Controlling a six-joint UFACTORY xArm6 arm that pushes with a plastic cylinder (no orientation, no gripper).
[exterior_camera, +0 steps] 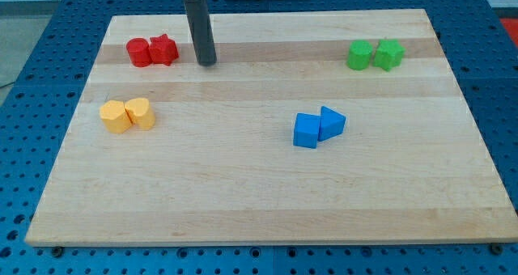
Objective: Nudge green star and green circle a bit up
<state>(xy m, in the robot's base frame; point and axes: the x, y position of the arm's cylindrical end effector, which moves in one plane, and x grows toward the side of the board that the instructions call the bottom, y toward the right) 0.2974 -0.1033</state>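
The green circle [358,55] and the green star [389,54] stand side by side, touching, near the view's top right of the wooden board [259,194]. The circle is on the left, the star on the right. My tip [208,63] rests on the board near the view's top left, far to the left of both green blocks. It stands just right of the red star [164,48].
A red circle [138,52] touches the red star at top left. A yellow hexagon [115,116] and a yellow rounded block [140,112] sit at the left. A blue cube [307,131] and a blue triangle [332,122] sit right of centre.
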